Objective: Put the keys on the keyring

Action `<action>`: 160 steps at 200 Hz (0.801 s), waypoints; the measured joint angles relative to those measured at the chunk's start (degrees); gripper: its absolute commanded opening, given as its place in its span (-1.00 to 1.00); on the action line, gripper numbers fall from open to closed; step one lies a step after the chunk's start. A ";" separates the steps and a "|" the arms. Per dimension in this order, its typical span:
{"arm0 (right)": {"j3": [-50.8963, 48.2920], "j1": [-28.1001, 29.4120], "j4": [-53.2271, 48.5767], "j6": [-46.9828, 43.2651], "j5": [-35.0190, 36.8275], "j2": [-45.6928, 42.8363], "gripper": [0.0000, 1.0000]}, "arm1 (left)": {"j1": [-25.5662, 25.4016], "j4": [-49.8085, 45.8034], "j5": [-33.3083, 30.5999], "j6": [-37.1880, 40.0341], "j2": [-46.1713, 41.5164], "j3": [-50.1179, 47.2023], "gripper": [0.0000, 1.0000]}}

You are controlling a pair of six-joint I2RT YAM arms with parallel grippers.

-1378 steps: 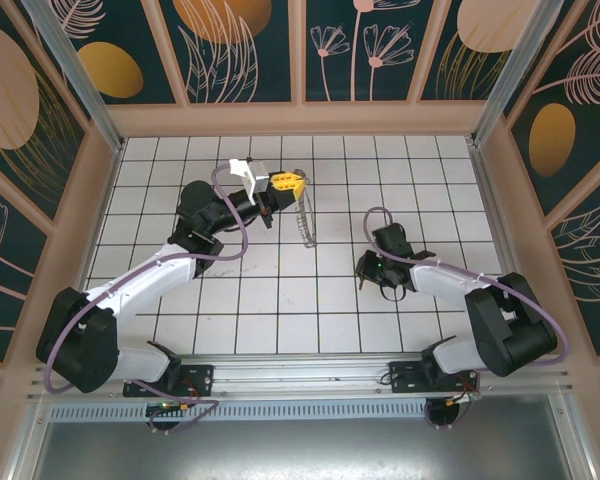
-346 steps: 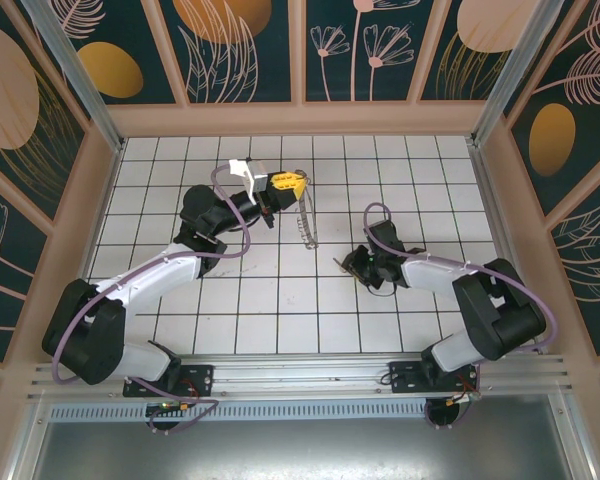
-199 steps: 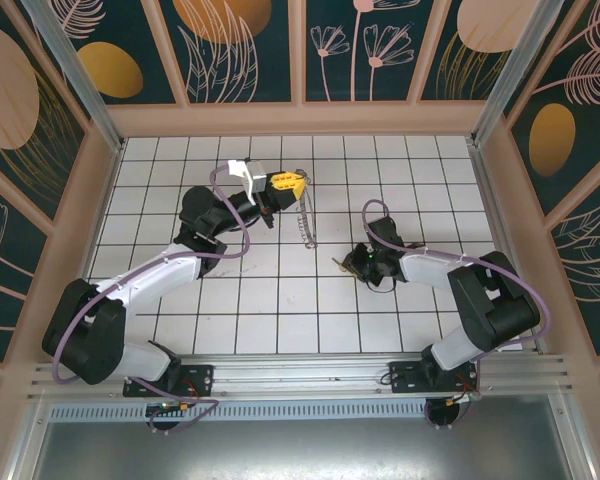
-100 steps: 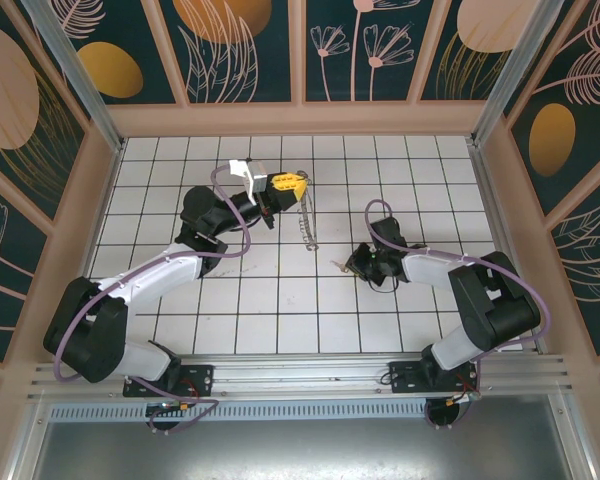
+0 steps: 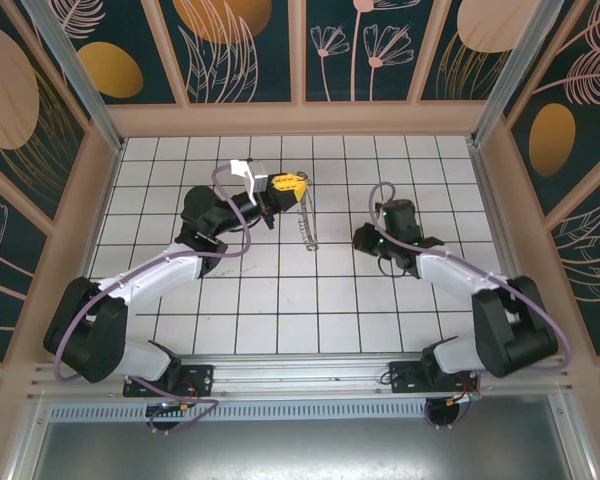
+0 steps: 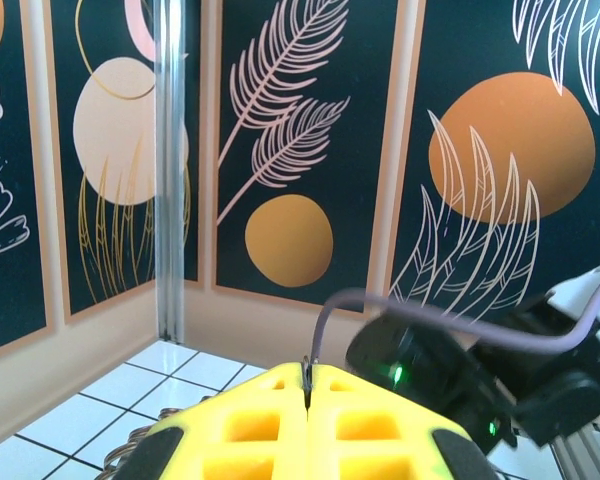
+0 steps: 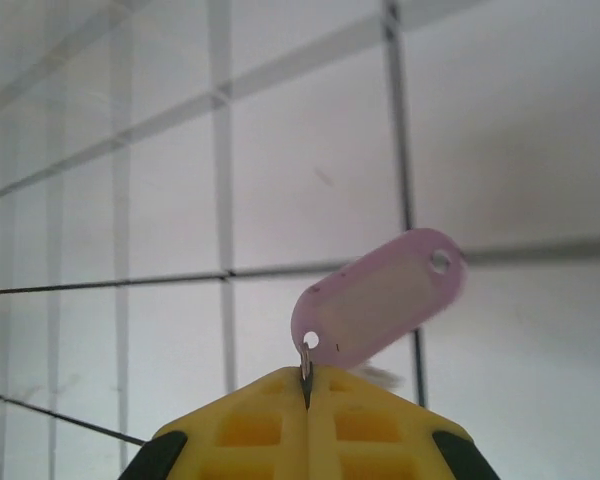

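My left pincer (image 5: 290,182), its yellow fingers pressed together, pinches the upper end of the thin beige-grey loop keyring edged with tiny metal rings (image 5: 305,222). The ring trails toward five o'clock above the white tiled tabletop (image 5: 280,300). At three o'clock from it, well apart, my right pincer (image 7: 307,380) is clamped on the metal end of the small key with a pale lilac-pink oval head (image 7: 380,300). I judge the pickup done. Next I must carry the key toward nine o'clock and thread it on.
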 measured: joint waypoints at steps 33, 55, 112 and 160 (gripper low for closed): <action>-0.63 -6.23 9.77 -9.42 -11.39 -5.97 -1.00 | 0.00 -0.83 0.02 0.85 0.00 0.02 -1.00; -2.36 -9.68 16.63 -11.69 -20.37 -7.85 -1.00 | 0.00 -1.60 0.09 1.77 -0.02 0.13 -1.00; -0.59 -11.26 26.10 -12.15 -38.84 -6.97 -1.00 | 0.00 -6.25 1.11 4.44 -0.24 1.27 -1.00; 3.85 -11.23 25.99 -12.15 -45.03 -7.15 -1.00 | 0.00 -11.17 2.19 7.50 -0.44 3.91 -1.00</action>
